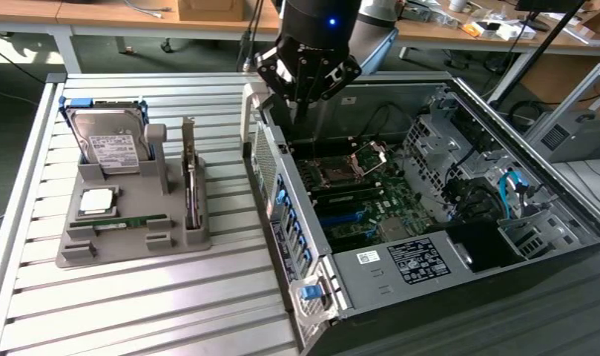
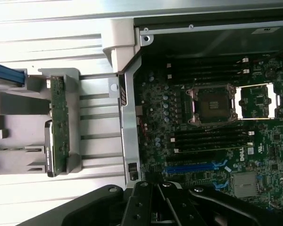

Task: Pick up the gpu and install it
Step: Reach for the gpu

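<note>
Now gpu (image 1: pixel 190 182) upright in holder (image 1: pixel 131 248), well apart from end effector (image 1: pixel 301 117).

Universal Robots arm (image 1: pixel 320 18) stands near-vertical over the open computer case (image 1: pixel 379 278), at the case's far corner on the exterior view's left, a small blue light glowing on its black wrist. The gripper (image 1: pixel 302 111) points straight down just inside the case's side wall, its dark fingers (image 2: pixel 140 207) drawn tightly together, linkages splayed above them.
</note>
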